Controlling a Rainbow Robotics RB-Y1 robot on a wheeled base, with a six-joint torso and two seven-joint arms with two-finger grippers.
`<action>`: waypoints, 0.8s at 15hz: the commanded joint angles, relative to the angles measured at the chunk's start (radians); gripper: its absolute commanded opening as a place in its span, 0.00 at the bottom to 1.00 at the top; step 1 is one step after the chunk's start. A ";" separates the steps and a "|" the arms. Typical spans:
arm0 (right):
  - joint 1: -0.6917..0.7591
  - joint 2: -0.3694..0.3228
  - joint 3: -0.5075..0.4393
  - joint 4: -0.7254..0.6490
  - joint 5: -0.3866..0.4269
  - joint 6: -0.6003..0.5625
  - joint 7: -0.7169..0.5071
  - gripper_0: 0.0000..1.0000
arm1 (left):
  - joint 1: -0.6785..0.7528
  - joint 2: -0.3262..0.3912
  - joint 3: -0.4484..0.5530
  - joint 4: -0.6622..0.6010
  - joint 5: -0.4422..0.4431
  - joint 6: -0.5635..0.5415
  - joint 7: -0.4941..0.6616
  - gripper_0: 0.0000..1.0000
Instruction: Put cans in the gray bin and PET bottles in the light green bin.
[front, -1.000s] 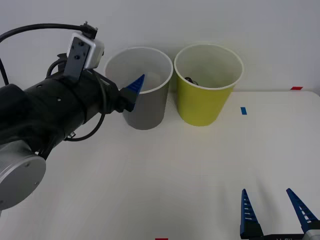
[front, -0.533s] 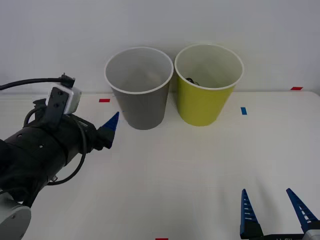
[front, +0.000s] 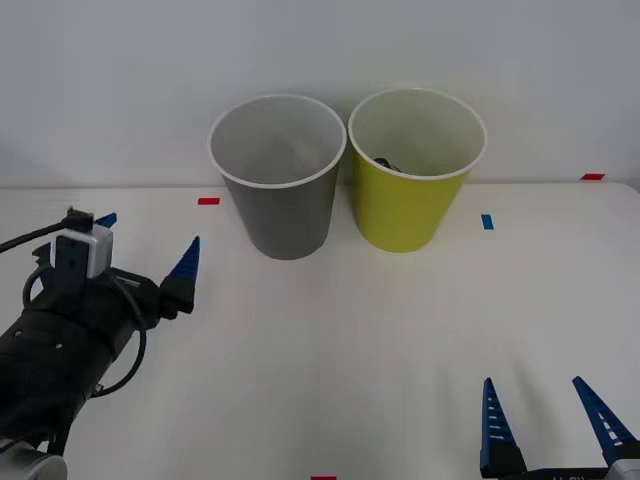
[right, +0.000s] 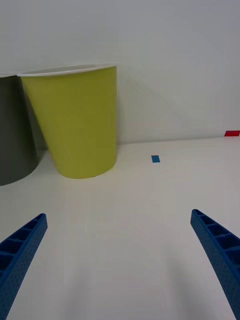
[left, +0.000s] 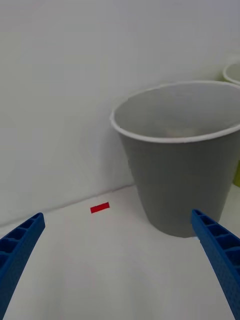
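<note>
- Risk, as a judgement: little remained to go wrong; a careless swing of the left arm could still knock the gray bin (front: 278, 180) over.
- Left end effector (front: 146, 250) stood wide open and empty, well above the counter (front: 350, 330), near the gray bin's left.
- Right end effector (front: 548, 415) waited open, empty, well apart from the green bin (front: 415, 170), where something dark lay inside.

A lab test bench: bare white table (front: 400, 330) with colored tape markers (front: 208, 201).

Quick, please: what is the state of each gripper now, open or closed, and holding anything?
Left gripper: open, holding nothing, left of the gray bin.
Right gripper: open, holding nothing, well above the table's near edge.
</note>
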 joint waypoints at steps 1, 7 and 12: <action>0.000 0.000 0.000 0.000 0.000 0.000 0.000 1.00 | 0.112 0.007 -0.016 0.042 0.016 -0.106 0.000 1.00; 0.000 0.000 0.000 0.000 0.000 0.000 0.000 1.00 | 0.213 0.036 -0.102 0.259 -0.074 -0.534 0.008 1.00; 0.000 0.000 0.000 0.000 0.000 0.000 0.000 1.00 | 0.362 0.036 -0.114 0.295 -0.151 -0.740 -0.001 1.00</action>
